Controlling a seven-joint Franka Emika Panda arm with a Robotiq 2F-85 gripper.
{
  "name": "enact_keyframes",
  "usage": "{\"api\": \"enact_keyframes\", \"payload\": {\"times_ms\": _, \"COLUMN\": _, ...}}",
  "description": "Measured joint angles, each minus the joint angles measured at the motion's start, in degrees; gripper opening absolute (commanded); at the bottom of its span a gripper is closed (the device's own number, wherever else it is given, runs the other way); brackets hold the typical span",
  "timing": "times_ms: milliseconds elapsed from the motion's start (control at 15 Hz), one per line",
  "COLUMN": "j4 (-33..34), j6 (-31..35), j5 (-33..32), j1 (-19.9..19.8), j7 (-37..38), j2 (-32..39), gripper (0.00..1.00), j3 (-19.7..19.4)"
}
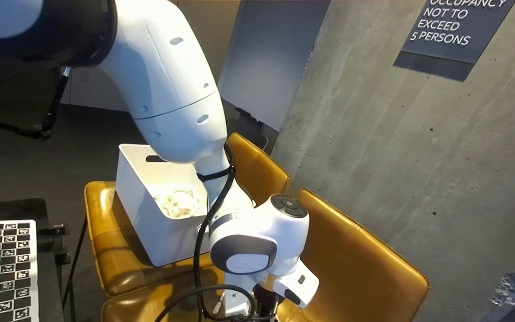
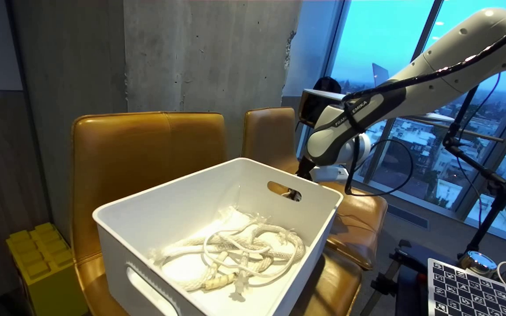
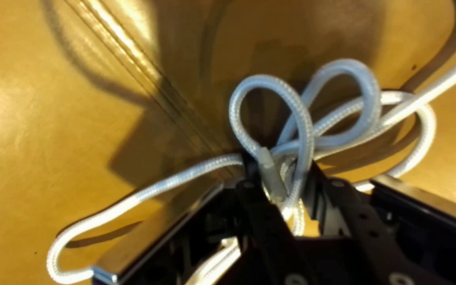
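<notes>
While the white arm (image 1: pixel 168 76) reaches low across a row of tan chairs (image 1: pixel 360 259), its black gripper (image 3: pixel 283 174) sits among the loops of a white cord (image 3: pixel 306 134) lying on a leather seat (image 3: pixel 26 158). The fingers (image 3: pixel 253 200) stand partway together, with a bunch of the cord filling the gap; whether they actually pinch it, I can't tell. It curls too much for one straight axis, but in the wrist view it sprawls roughly from lower left to upper right, running out past the edge up there. Two loops point toward the top of that view, and a clear sleeve (image 3: pixel 272 176) on the cord lies nearly lengthwise with the fingers, just beside one of them.

Only the wrist view shows this tangle plainly. In an exterior view the fingers are mostly hidden behind a white bin (image 2: pixel 253 188), where thicker pale ropes (image 2: pixel 240 240) lie crossed on its floor; the windows (image 2: pixel 380 44) and a yellow box (image 2: pixel 46 263) show there alone. In an exterior view a sign (image 1: pixel 452 40) hangs on the concrete wall (image 1: pixel 387 143), and the bottom edge cuts the gripper off.
</notes>
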Motion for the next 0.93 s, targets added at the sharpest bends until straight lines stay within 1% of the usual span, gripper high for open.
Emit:
{"api": "enact_keyframes", "payload": {"times_ms": 200, "j4": -2.99, "j6": -0.45, "j5": -1.46, "j1": 0.89, "j7": 0.00, "j2": -3.70, "gripper": 0.00, "j3": -0.03}}
{"api": "enact_keyframes", "payload": {"times_ms": 267, "j4": -4.58, "j6": -0.86, "j5": -2.04, "j1": 1.57, "j7": 0.06, "j2": -5.94, "gripper": 0.02, "j3": -0.13}}
{"api": "enact_keyframes", "payload": {"times_ms": 600, "j4": -12.98, "j6": -2.30, "j5": -6.53, "j1": 5.36, "j7": -0.17, "j2": -19.66, "gripper": 0.02, "j3": -0.23}}
{"api": "enact_keyframes", "payload": {"times_ms": 933, "j4": -18.37, "j6": -2.89, "j5": -8.40, "j1": 7.78, "j7": -2.05, "j2": -33.42, "gripper": 0.02, "j3": 2.50}}
